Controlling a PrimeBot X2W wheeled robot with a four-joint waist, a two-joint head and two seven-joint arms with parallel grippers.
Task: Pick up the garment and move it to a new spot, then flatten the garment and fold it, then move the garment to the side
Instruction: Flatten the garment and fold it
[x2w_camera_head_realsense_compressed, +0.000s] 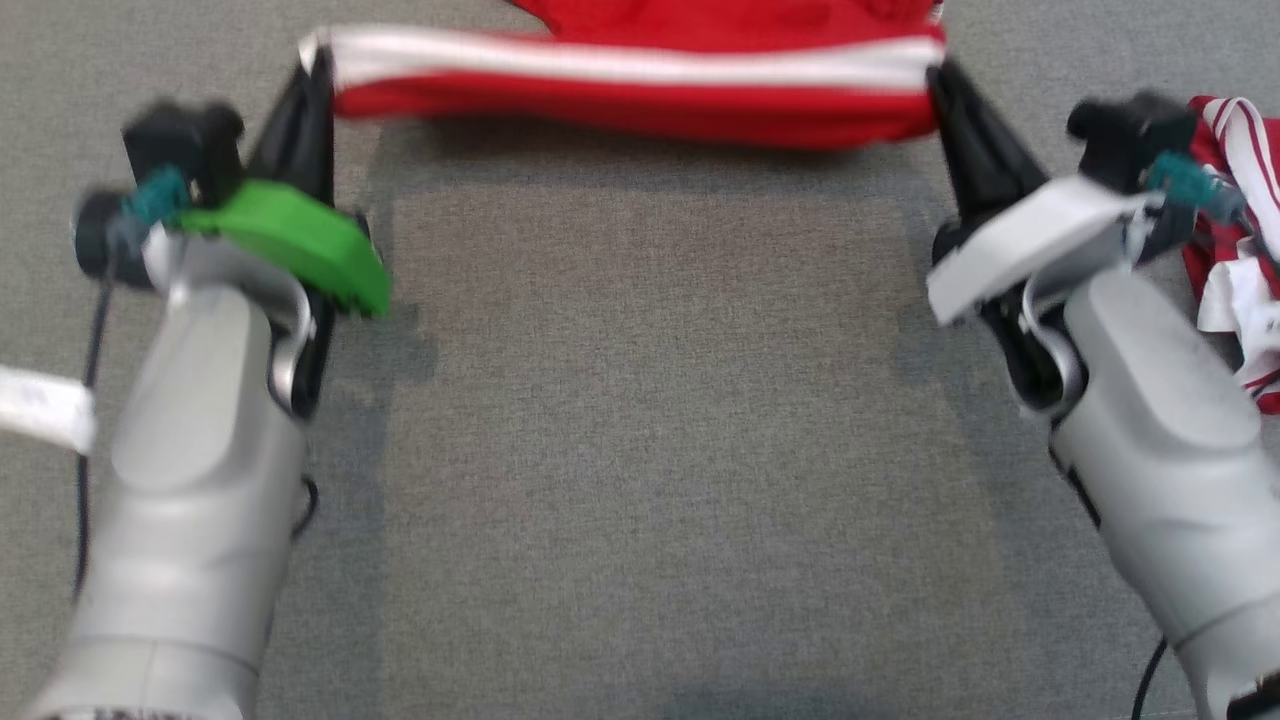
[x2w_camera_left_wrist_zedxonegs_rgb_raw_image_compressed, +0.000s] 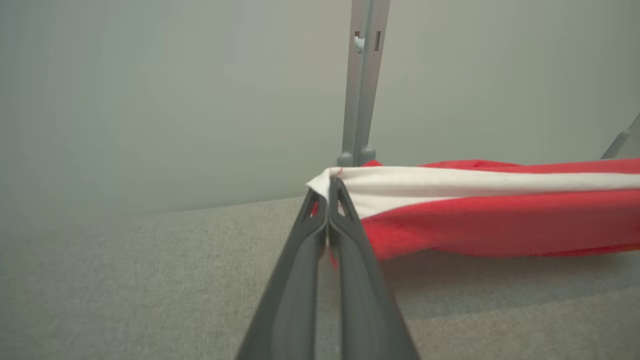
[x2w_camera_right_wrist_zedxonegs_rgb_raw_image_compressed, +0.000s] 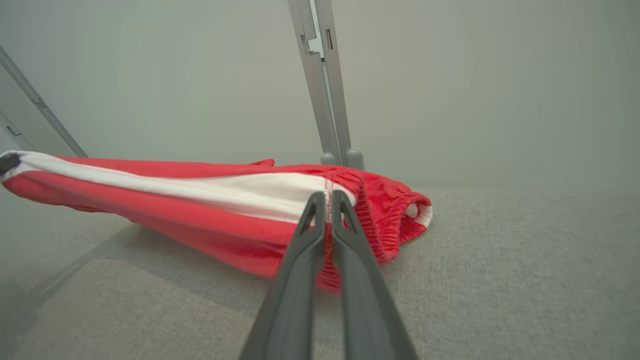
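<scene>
While its fingers are pinched tight on cloth, the left gripper (x2w_camera_head_realsense_compressed: 316, 78) at ten o'clock and the right gripper (x2w_camera_head_realsense_compressed: 942, 85) at two o'clock, clamped likewise, stretch the red garment (x2w_camera_head_realsense_compressed: 640, 90) between them at twelve o'clock, near edge raised off the grey table (x2w_camera_head_realsense_compressed: 640, 450). This looks like the flattening step. The next move calls for lowering both ends evenly.

garment (x2w_camera_head_realsense_compressed: 640, 95) spans left pincer (x2w_camera_head_realsense_compressed: 318, 62) to right pincer (x2w_camera_head_realsense_compressed: 938, 78) | mat (x2w_camera_head_realsense_compressed: 640, 420) beneath
</scene>
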